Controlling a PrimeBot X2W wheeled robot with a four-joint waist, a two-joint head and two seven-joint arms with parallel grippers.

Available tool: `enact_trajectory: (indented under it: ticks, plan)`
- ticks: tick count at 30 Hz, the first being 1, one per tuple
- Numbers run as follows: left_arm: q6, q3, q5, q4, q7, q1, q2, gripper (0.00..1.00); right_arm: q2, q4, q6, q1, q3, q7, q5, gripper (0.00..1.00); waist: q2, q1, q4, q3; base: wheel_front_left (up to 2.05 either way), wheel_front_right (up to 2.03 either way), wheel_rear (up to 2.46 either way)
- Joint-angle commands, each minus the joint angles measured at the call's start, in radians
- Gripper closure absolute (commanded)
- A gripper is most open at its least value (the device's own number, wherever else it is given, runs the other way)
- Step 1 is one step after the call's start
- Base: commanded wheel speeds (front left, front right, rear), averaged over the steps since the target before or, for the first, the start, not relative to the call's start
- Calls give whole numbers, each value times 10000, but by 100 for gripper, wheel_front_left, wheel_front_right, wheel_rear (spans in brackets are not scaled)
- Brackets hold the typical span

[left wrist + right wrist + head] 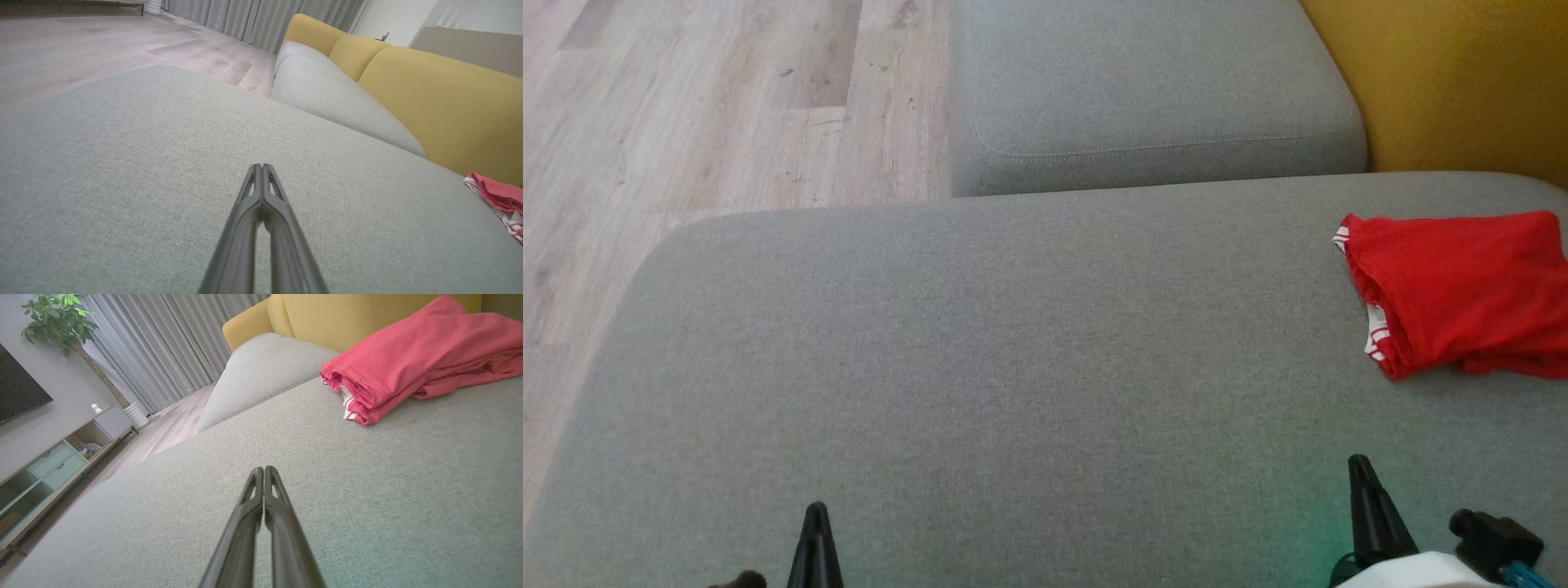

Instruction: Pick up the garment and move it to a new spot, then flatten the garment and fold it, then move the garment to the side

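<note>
1. The garment (1462, 294), red with white striped trim, lies at the right edge of the head view, about halfway up the frame, on the big grey cushion (1013, 343). It is a compact stack of layers. Its folded edge and trim face the frame's left, and its right part is cut off by the frame edge.
2. It sits near the yellow backrest (1462, 82) at the upper right, well apart from the cushion's centre. That spot reads as the "to the side" place, with the wide middle of the cushion left bare.
3. The left gripper (815, 531) shows at the lower left, tip pointing up the frame. In the left wrist view its jaws are pressed together with nothing between them, low over bare cushion fabric.
4. The right gripper (1364, 490) shows at the lower right, below the garment and apart from it. Its wrist view shows the jaws together and empty, with the garment at the upper right of that frame.
5. Both grippers are empty and low in the frame, clear of the cloth. From this I judge that the folding and the shift aside are done, so the task is at or near its end.
6. In the right wrist view the layers look slightly uneven at the near edge, so any further nudge could loosen the fold.
7. A second grey cushion (1143, 82) lies at top centre, and the wooden floor (686, 106) at upper left.
</note>
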State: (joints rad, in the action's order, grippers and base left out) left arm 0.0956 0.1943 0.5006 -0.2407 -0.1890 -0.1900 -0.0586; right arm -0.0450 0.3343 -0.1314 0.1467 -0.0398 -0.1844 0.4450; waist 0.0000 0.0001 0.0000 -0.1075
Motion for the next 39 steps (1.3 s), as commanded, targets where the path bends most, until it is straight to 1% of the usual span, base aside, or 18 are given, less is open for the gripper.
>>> enact_trajectory:
  ticks: [1, 39]
  plan:
    - [-79, -206, 311, 288, 37, 532, -96, 100, -82, -368, 2, -553, 52, 71, 350, 100, 0, -1, 0, 18, 0, 0, 0]
    - [-909, -1083, 4578, 186, 996, 1442, -183, 100, -135, -574, 4, -1301, 528, 1103, 4706, 100, 0, -1, 0, 432, 0, 0, 0]
